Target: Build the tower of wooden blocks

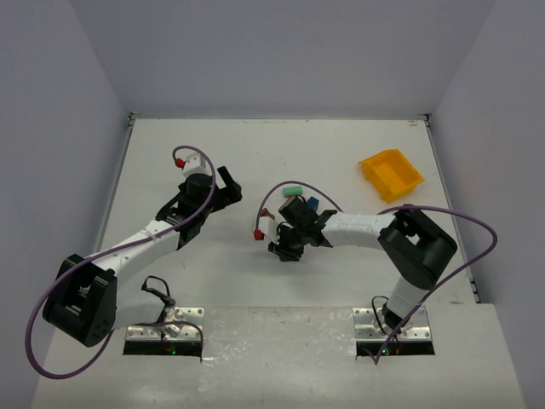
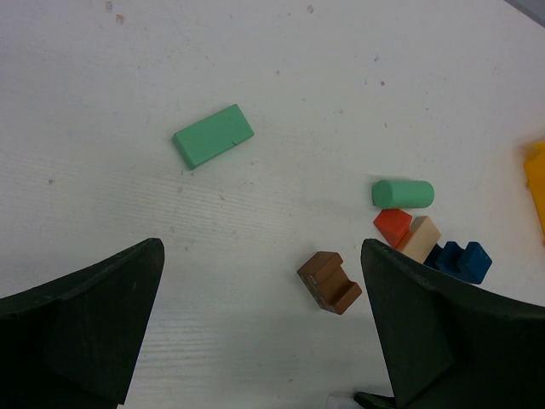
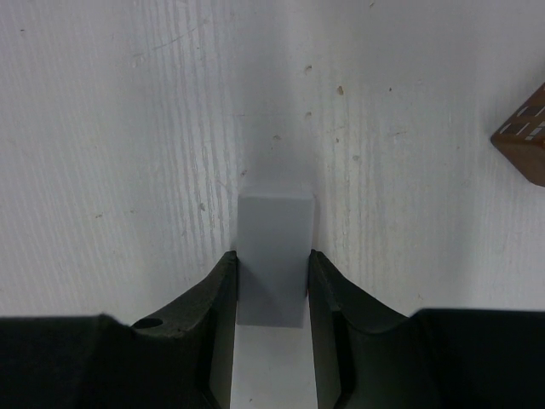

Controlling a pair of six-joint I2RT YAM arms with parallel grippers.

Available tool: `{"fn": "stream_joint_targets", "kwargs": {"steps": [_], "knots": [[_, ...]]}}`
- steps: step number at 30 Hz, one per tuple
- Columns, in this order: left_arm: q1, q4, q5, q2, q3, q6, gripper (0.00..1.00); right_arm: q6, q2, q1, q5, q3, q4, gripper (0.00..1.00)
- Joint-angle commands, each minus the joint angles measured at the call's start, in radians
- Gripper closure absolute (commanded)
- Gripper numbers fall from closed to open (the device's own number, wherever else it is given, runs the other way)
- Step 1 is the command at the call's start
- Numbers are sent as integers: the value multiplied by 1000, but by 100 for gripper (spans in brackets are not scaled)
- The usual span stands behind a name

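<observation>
My right gripper (image 3: 273,257) is shut on a pale grey rectangular block (image 3: 274,223), held low over the white table; in the top view this gripper (image 1: 286,249) sits near the centre. A brown notched block (image 3: 521,136) lies behind it. My left gripper (image 2: 260,256) hangs open above the table, with the brown notched block (image 2: 330,282) beyond its fingers and untouched. Beyond it lie a flat green block (image 2: 213,135), a mint cylinder (image 2: 402,193), a red block (image 2: 392,225), a tan block (image 2: 420,239) and a blue block (image 2: 465,260). No blocks are stacked.
A yellow plastic bin (image 1: 390,174) stands at the back right of the table (image 1: 255,153). Grey walls close off the left, far and right sides. Purple cables loop off both arms.
</observation>
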Motion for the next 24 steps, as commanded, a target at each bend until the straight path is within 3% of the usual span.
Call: {"fn": "stream_joint_targets", "kwargs": {"steps": [1,3,6,13,17,24], "knots": [[9,40,3,-6,6,8,0,8,12,9,20,20,26,86],[9,39,1,-6,5,8,0,7,12,10,18,19,28,80],[9,39,1,-7,4,8,0,12,5,12,29,15,30,59],[9,38,-1,-9,6,10,0,41,-53,10,51,1,74,33],[9,37,-1,-11,5,11,0,75,-113,10,117,-7,119,4],[9,32,-4,-15,4,10,0,224,-198,-31,306,41,168,1]]}}
